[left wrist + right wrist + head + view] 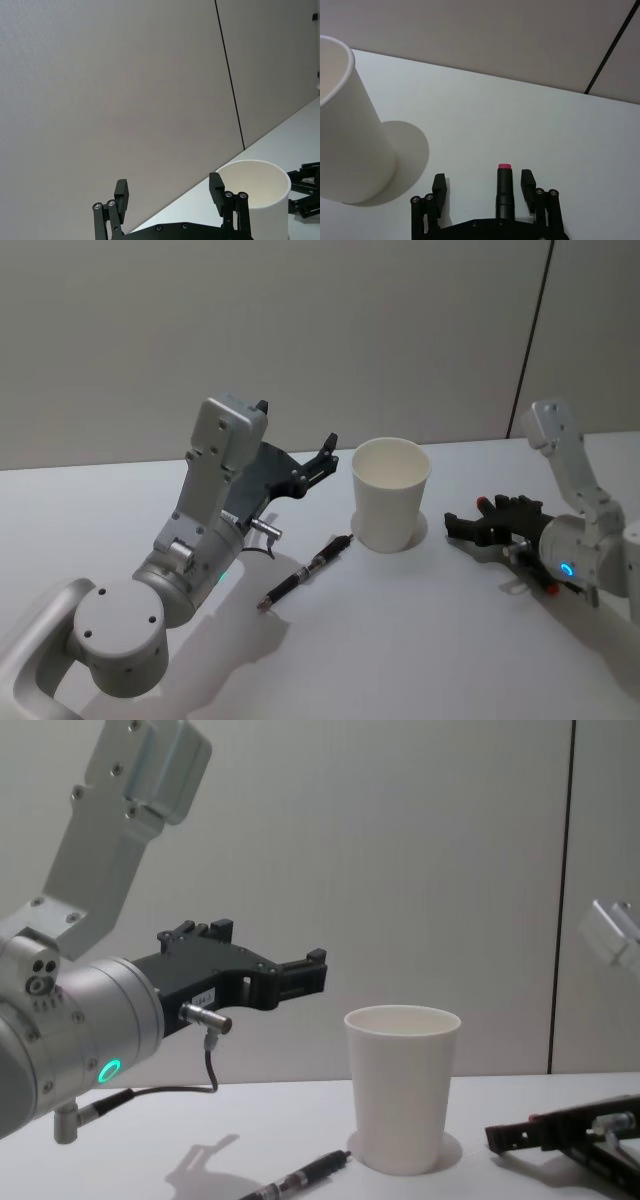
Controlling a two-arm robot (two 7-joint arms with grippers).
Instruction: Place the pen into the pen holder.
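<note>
The pen (305, 572) is dark and slim and lies flat on the white table, just left of the pen holder (390, 493), an upright white paper cup. My left gripper (325, 455) hangs open and empty in the air, above the pen and left of the cup's rim. The left wrist view shows its two fingers (121, 192) spread wide, with the cup (257, 195) beyond them. My right gripper (465, 520) rests low on the table right of the cup, open. In the right wrist view a black stick with a pink end (504, 187) lies between its spread fingers, ungripped.
The table (400, 640) is bare in front of the cup and pen. A grey wall with a dark vertical seam (535, 330) stands behind. In the chest view the pen (300, 1180) lies beside the cup's (403, 1085) base, well below the left gripper (315, 970).
</note>
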